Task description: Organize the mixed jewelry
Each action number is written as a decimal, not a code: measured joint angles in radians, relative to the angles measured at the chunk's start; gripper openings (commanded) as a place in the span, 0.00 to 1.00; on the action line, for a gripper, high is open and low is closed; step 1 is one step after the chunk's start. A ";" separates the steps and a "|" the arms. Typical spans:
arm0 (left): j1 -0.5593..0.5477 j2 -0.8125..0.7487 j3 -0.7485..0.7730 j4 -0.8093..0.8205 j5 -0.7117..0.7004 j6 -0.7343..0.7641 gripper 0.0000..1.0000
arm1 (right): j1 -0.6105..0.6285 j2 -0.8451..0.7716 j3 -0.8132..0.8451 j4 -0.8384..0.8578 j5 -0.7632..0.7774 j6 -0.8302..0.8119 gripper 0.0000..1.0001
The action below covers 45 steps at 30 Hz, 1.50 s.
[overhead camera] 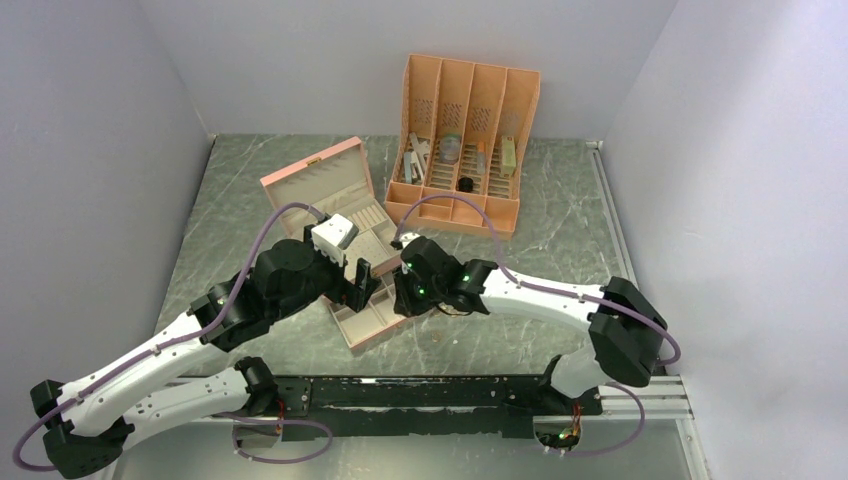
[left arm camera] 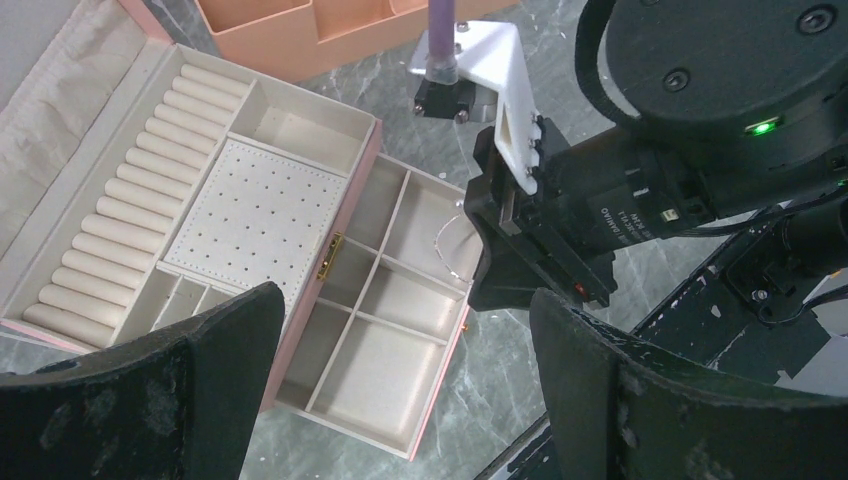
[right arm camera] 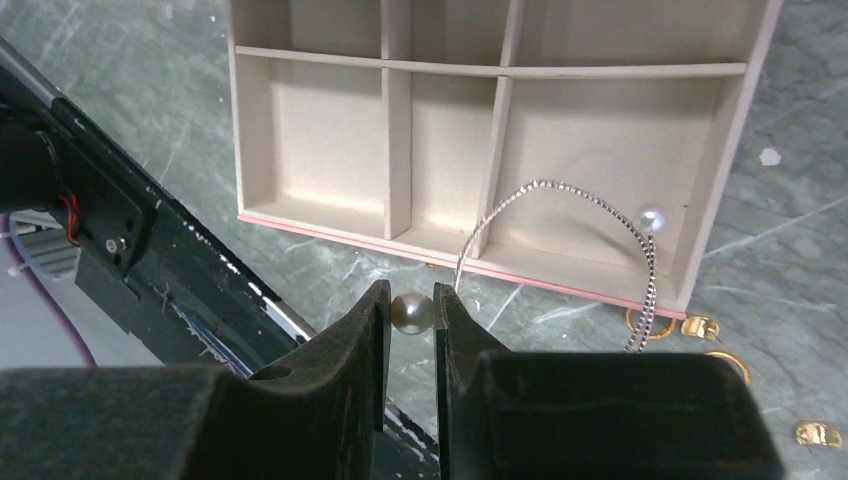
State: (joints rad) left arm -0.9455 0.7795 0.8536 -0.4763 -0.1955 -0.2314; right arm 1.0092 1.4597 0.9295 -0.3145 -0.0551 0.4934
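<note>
1. Fingers [right arm camera: 365, 345] of the right gripper [right arm camera: 411, 298] are clamping a white pearl bead [right arm camera: 411, 314], one tip of a thin silvery open wire bangle [right arm camera: 560, 187].
2. That bangle is arching over a corner compartment of the pale pink pull-out drawer with cream dividers [right arm camera: 716, 190]. Its other pearl tip [right arm camera: 651, 217] is hanging over the same compartment; whether it is touching anything I cannot tell.
3. Several tiny gold-coloured rings and earring-like pieces [right arm camera: 700, 327] are lying loose on the grey-green marbled table [right arm camera: 150, 60], just beside the drawer's pink front, on the right arm's side.
4. Every other drawer compartment in view is looking bare, so the sorting is seemingly barely begun: the bangle is mid-placement and all the gold pieces are waiting.
5. On the left, the left gripper [left arm camera: 405, 300] is hovering with fingers wide apart, gripping nothing, above the open pink hinged jewellery box [left arm camera: 50, 110], whose ring rolls and pinholed panel are also looking bare.
6. At the far side, the orange slotted plastic organizer [overhead camera: 470, 100] is standing apart from the work.
</note>
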 measured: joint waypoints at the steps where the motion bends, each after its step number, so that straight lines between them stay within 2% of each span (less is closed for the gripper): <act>1: 0.000 0.000 0.000 0.000 0.000 0.000 0.97 | 0.000 0.007 0.000 0.002 -0.006 0.002 0.00; 18: 0.000 -0.009 0.000 -0.001 0.000 0.000 0.98 | -0.010 0.079 0.023 0.070 -0.085 0.019 0.00; 45: 0.000 -0.008 0.000 -0.003 0.000 0.000 0.97 | -0.138 0.171 -0.007 0.175 -0.135 0.030 0.00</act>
State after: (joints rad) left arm -0.9455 0.7719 0.8536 -0.4789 -0.1959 -0.2314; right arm 0.8711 1.6310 0.9226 -0.1398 -0.1905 0.5236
